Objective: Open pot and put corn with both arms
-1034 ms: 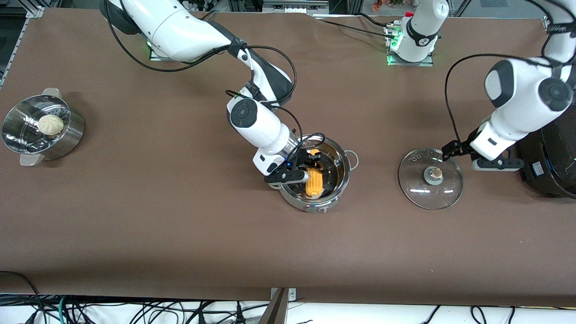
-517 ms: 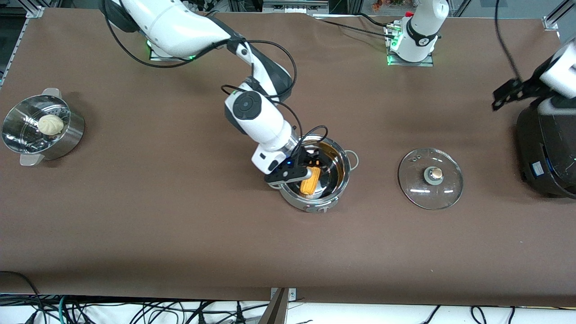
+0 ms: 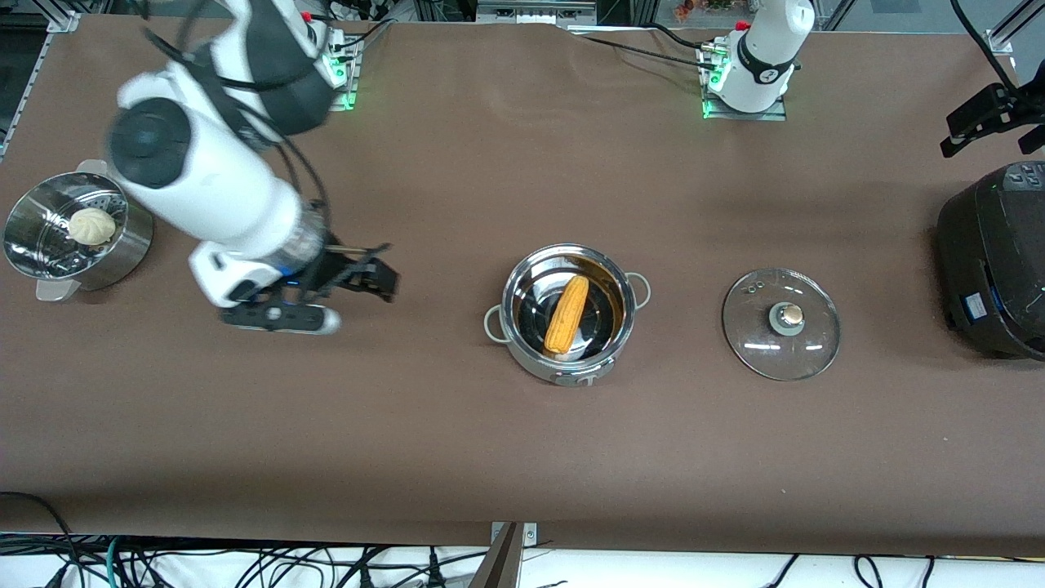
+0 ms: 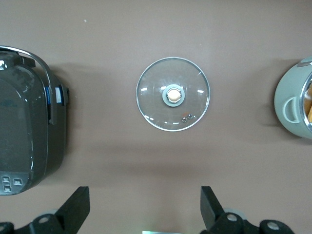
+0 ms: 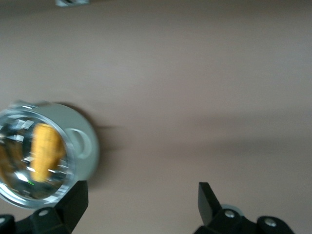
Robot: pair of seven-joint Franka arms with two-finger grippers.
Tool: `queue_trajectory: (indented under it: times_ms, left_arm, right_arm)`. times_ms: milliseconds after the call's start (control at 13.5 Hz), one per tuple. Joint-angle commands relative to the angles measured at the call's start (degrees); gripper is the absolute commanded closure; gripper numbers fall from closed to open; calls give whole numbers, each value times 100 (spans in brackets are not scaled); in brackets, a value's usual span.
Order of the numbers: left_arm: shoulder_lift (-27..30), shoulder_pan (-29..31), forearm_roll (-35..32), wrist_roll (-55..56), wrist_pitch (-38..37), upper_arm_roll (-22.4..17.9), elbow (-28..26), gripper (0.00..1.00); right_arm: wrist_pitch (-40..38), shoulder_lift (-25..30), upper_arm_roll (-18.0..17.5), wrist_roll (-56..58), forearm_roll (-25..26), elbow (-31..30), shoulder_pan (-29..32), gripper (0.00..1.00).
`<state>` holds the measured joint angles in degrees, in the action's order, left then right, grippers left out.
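The steel pot (image 3: 565,369) stands open in the middle of the table. The yellow-orange corn (image 3: 566,314) lies inside it, slanted against the wall. The glass lid (image 3: 781,324) with the tan knob lies flat on the table beside the pot, toward the left arm's end. My right gripper (image 3: 371,278) is open and empty over bare table between the pot and the steamer basket. Its wrist view shows the pot (image 5: 73,119) and the corn (image 5: 45,151) off to one side of the gripper (image 5: 142,200). My left gripper (image 3: 984,118) is open and empty, high over bare table behind the lid. Its wrist view shows the gripper (image 4: 144,204), the lid (image 4: 173,94) and the pot (image 4: 287,97).
A perforated steel steamer basket (image 3: 122,253) with a white bun (image 3: 91,226) stands at the right arm's end. A big black rice cooker (image 3: 992,261) stands at the left arm's end and also shows in the left wrist view (image 4: 24,126).
My right gripper let go of the corn, which now lies in the pot, and pulled away toward the steamer basket. My left gripper rose from beside the lid to high over bare table behind it.
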<state>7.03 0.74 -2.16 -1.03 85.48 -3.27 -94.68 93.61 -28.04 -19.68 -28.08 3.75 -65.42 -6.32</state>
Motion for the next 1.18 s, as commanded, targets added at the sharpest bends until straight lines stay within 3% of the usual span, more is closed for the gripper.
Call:
queue_trajectory:
  times_ms: [0, 148, 517, 739, 812, 1034, 1108]
  left_arm:
    - [-422, 76, -31, 50, 3, 29, 231, 0]
    - [-413, 129, 171, 50, 179, 29, 222, 0]
    - [-405, 164, 453, 409, 189, -15, 222, 0]
    - [-413, 129, 453, 657, 189, -7, 222, 0]
    - [-422, 137, 453, 657, 189, 2, 222, 0]
    - [-448, 173, 453, 657, 197, 2, 222, 0]
    - [-448, 173, 453, 657, 197, 2, 222, 0]
  right_arm:
    - [-491, 229, -54, 846, 56, -217, 666, 0]
    - [-703, 517, -10, 953, 48, -252, 1009, 0]
    - [-398, 1458, 1018, 1393, -348, -1260, 1010, 0]
    - [-80, 2168, 1115, 1009, -128, -2304, 1106, 0]
    - [-36, 2441, 1316, 963, -172, -2578, 1116, 0]
    - [-256, 2655, 1344, 1076, -207, -2642, 1011, 0]
    - [-264, 2655, 1344, 1573, -208, -2616, 1010, 0]
